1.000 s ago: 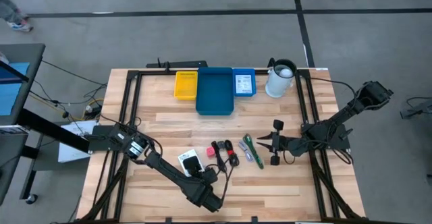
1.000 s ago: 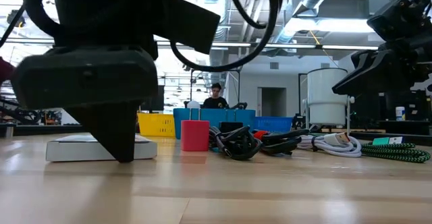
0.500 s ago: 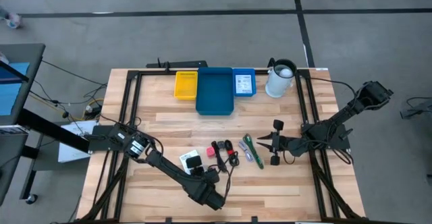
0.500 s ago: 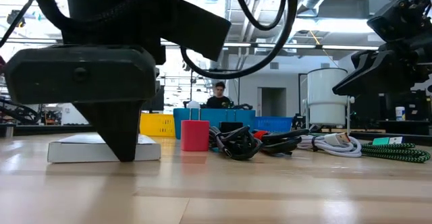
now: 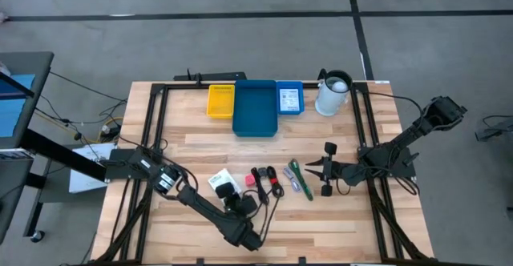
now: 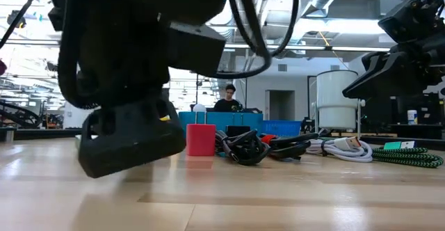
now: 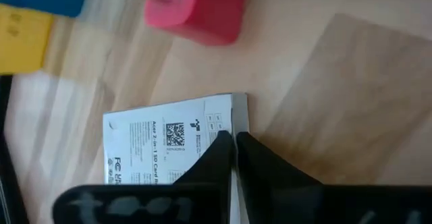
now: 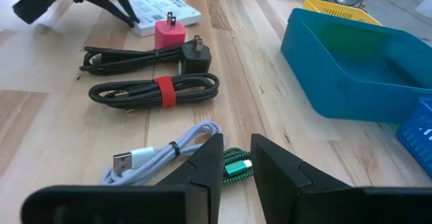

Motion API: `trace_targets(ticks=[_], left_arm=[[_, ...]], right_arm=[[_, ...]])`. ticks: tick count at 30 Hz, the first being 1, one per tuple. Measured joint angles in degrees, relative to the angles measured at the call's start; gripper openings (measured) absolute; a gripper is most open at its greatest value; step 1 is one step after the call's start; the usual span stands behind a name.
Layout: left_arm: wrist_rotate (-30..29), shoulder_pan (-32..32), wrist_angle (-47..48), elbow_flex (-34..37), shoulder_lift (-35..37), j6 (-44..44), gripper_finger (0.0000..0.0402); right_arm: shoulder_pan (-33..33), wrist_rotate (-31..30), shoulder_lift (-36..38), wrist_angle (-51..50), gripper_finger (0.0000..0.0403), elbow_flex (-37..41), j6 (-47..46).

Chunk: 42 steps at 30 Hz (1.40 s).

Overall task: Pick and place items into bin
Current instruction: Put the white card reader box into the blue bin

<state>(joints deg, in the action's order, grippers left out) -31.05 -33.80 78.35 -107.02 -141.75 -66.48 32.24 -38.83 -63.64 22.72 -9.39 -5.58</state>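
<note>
On the high view the left hand (image 5: 229, 192) sits near the front of the wooden counter (image 5: 200, 150), at about seven o'clock from its middle, fingers pressed together over the corner of the white printed packet (image 7: 172, 137), which lies flat on the boards; whether they pinch its edge cannot be told. Just at the packet's three o'clock stands the pink-red cube (image 5: 249, 181), then the black coiled cables (image 8: 155, 89) and the green cable (image 5: 296, 175), all on the counter. The blue bin (image 5: 256, 107) rests at twelve o'clock by the back edge, between a yellow tray (image 5: 220, 100) and a small blue tray (image 5: 289, 98). The right hand (image 5: 309, 169) hovers at three o'clock from the green cable, fingers narrowly parted and holding nothing.
</note>
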Motion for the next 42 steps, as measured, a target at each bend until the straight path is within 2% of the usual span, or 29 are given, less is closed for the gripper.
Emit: trace_targets(ticks=[8, 18, 31, 42], left_arm=[[-0.3, -1.0, 1.8, 0.2, -0.3, -4.0, 0.0000], [0.3, -1.7, 5.8, -4.5, -0.9, -4.7, 0.0000], [-3.5, -3.5, 1.0, -4.9, -0.8, -2.0, 0.0000], [-3.9, -4.3, 2.4, -9.3, -1.2, -2.0, 0.0000]], right_arm=[[0.0, 0.0, 0.0, 0.0, 0.0070, 0.0, 0.0], [0.0, 0.1, 0.0, 0.0, 0.0070, 0.0, 0.0], [0.0, 0.6, 0.0, 0.0, 0.0070, 0.0, 0.0], [0.0, 0.6, 0.0, 0.6, 0.0070, 0.0, 0.0]])
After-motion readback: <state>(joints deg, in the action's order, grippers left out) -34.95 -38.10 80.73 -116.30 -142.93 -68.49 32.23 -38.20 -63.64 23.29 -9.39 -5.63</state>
